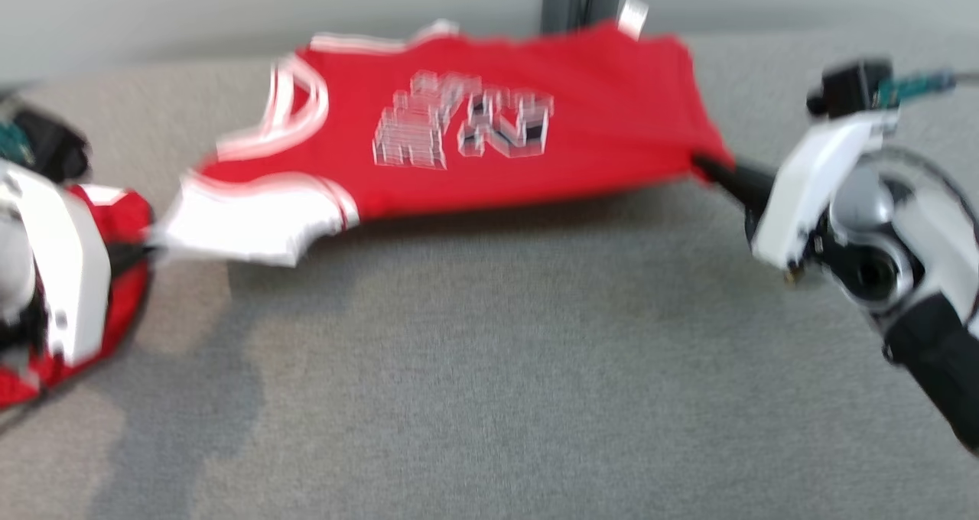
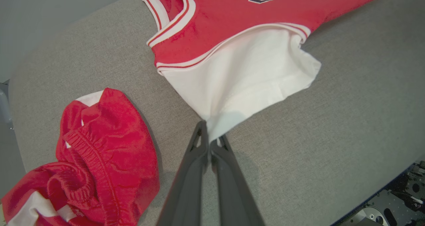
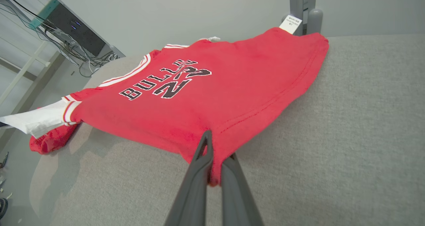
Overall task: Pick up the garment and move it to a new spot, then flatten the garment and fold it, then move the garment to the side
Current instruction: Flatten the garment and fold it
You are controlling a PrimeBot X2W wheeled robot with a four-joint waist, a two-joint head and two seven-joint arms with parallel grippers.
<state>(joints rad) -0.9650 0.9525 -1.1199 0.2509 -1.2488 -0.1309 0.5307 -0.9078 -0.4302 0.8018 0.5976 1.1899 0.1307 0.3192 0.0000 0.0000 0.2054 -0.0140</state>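
L wrist view: the left end effector (image 2: 210,134) is sitting closest to the lens, its two dark fingers (image 2: 192,172) pressing together w/ no gap and pinching the tip of the white sleeve (image 2: 245,73) of the garment (image 2: 232,20). The sleeve is fanning out from that pinch toward the red body, which is running off the top of the view. Just to the side of the fingers, a crumpled pair of red shorts (image 2: 99,159) w/ an elastic waistband is lying on the grey surface (image 2: 332,119), apart from the garment.

R wrist view: the right end effector (image 3: 217,149) is also clamping shut, gripping a corner of the red hem, a bit of fabric poking down between the fingers. The garment (image 3: 199,96) is stretching away from it, the print "BULLS 23" facing up, a white tag (image 3: 290,23) sticking up at the far hem corner beside a grey post (image 3: 300,3). The near edge is riding above the surface (image 3: 348,119), casting a shadow under it.

Head view (blurry): the garment (image 1: 497,122) is spanning the far-middle of the surface (image 1: 489,367), being held taut btwn the left end effector (image 1: 134,252) at the sleeve and the right end effector (image 1: 726,176) at the hem. The shorts (image 1: 126,214) are showing beside the L arm.
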